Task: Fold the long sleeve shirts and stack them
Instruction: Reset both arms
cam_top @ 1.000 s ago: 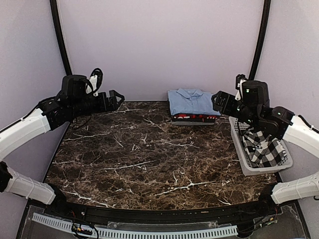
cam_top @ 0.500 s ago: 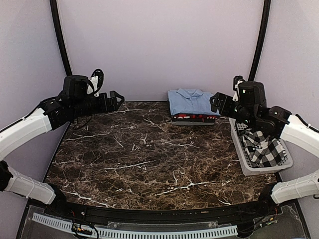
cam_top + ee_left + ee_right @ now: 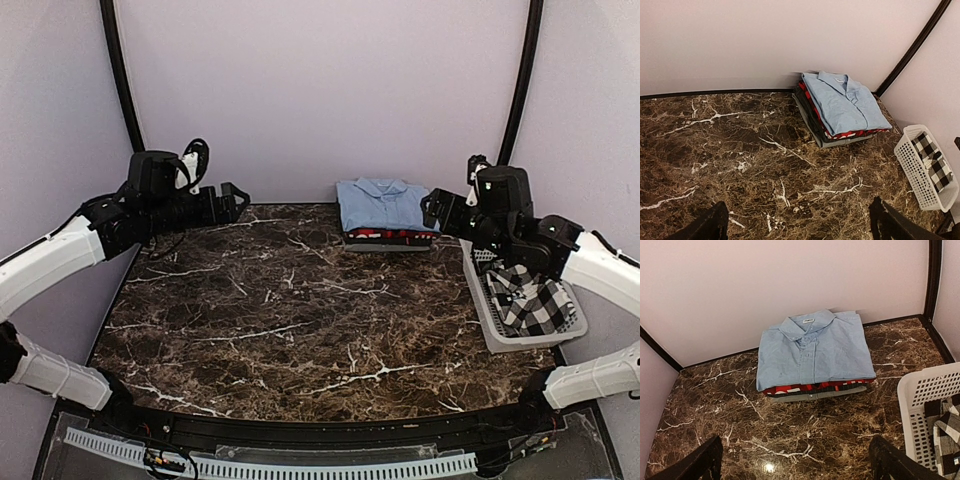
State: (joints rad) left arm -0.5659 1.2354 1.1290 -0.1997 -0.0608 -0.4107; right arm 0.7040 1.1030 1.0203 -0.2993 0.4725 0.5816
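Observation:
A folded stack stands at the table's back centre: the light blue shirt (image 3: 385, 204) on top, the red-and-black plaid shirt (image 3: 388, 235) under it, a grey layer at the bottom. The stack also shows in the left wrist view (image 3: 844, 104) and the right wrist view (image 3: 814, 350). The black-and-white checked shirt (image 3: 535, 299) lies crumpled in the white basket (image 3: 478, 286) at the right. My left gripper (image 3: 238, 196) is open and empty, raised at the back left. My right gripper (image 3: 432, 206) is open and empty, raised between the stack and the basket.
The dark marble table (image 3: 300, 310) spreads in front of the stack. The basket shows in the left wrist view (image 3: 912, 165) and the right wrist view (image 3: 920, 405). Purple walls with black corner posts (image 3: 120, 70) close in the back and sides.
My right arm has barely moved. The left arm and the shirts have not moved.

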